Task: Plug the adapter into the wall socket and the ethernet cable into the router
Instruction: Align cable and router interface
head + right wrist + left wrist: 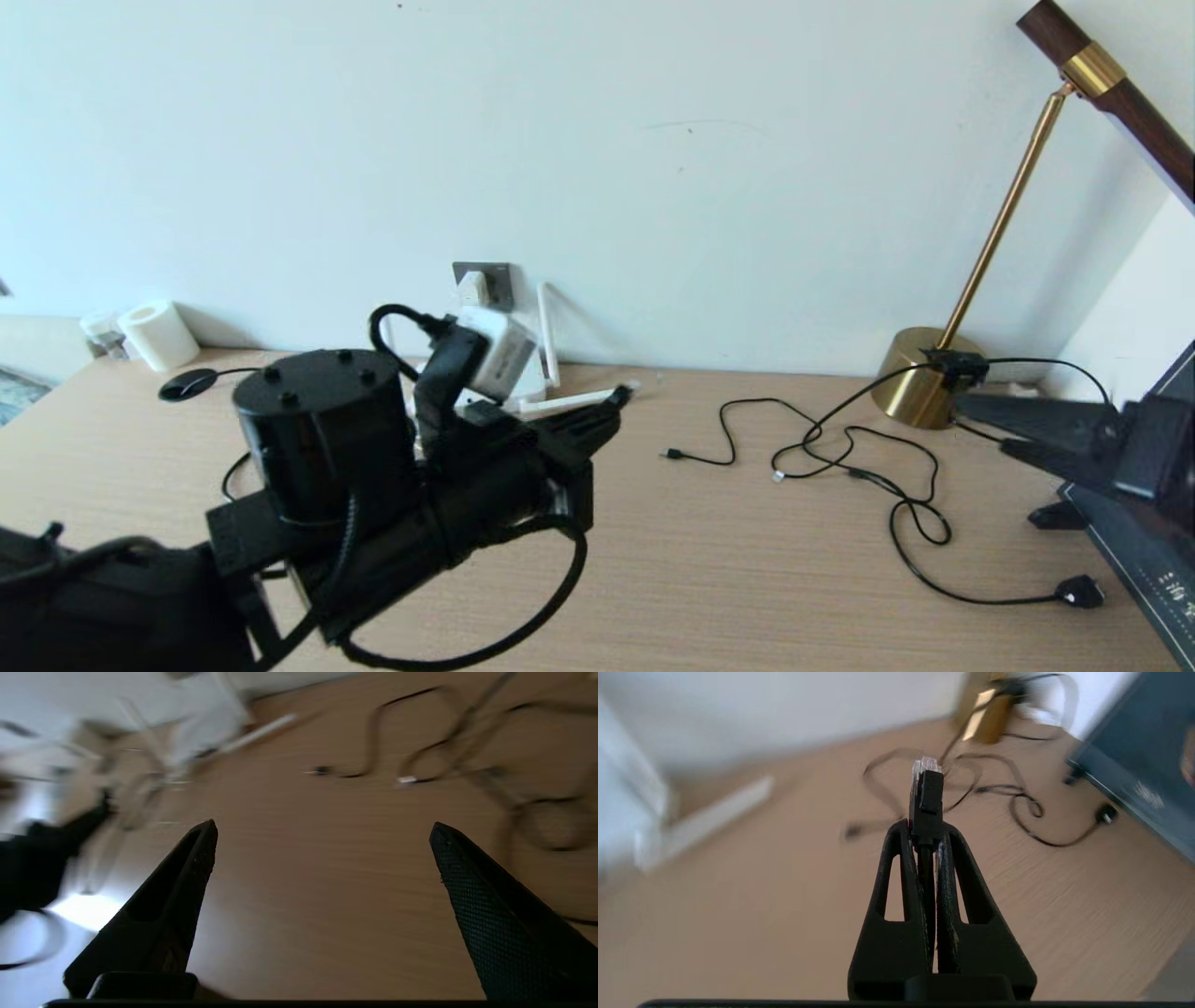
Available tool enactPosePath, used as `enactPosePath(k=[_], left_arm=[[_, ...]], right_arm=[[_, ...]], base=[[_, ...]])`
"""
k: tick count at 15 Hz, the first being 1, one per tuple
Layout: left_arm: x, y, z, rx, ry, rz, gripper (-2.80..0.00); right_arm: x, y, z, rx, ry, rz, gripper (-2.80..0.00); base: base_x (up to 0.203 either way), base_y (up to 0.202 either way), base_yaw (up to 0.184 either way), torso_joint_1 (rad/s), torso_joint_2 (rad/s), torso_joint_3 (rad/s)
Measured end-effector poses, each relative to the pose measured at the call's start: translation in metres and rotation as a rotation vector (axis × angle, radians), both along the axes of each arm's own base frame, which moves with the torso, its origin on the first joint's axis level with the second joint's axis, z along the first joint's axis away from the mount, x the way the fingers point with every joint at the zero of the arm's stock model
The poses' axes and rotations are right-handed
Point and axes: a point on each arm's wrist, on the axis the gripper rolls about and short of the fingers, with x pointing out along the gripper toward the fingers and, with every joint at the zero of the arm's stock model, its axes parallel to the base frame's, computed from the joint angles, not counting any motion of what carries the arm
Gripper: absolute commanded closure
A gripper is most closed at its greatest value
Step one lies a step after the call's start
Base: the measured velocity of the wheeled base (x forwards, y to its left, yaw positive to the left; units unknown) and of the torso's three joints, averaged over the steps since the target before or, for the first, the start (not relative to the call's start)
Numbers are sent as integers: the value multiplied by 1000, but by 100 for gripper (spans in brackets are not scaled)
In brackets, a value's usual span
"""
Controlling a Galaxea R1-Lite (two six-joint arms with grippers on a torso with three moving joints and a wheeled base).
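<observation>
Left gripper (927, 826): we see its jaws clamped on the ethernet cable (926, 795).
Right gripper (322, 830): jaws spread wide, holding nothing, above the table (317, 896).

No lettering anywhere is clear enough to read.

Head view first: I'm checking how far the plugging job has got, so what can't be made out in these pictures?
- White router: head view, mostly hidden by the left arm; its dark slot is unseen.
- White cube adapter on the grey wall socket: head view, too small to judge seating.
- Right gripper: head view, cut off by the right edge.
- Router: both wrist views, blurred.
- Black ethernet cable: left wrist view, run hidden behind the shut fingers.
</observation>
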Motion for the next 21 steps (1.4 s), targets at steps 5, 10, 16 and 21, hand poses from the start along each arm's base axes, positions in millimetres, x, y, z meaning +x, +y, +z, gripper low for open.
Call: enactPosePath(k=[5,10,16,21], left_arm=[[-11,23,-42,-4,197,247,0],[16,42,-85,28,315,550,0],[38,70,-126,123,391,751,0],[46,67,-142,129,384,783,0]], right_arm=[[-91,-34,-53,-574,-202,-199,-280],[-138,-48,-125,-670,-158,-254,-280],[-140,-46,-141,-696,-150,-107,-280],[-137,-46,-140,-757,-53,-279,-280]], base=[[0,0,0,0,0,0],[0,0,0,0,0,0],[0,0,0,0,0,0],[0,0,0,0,0,0]])
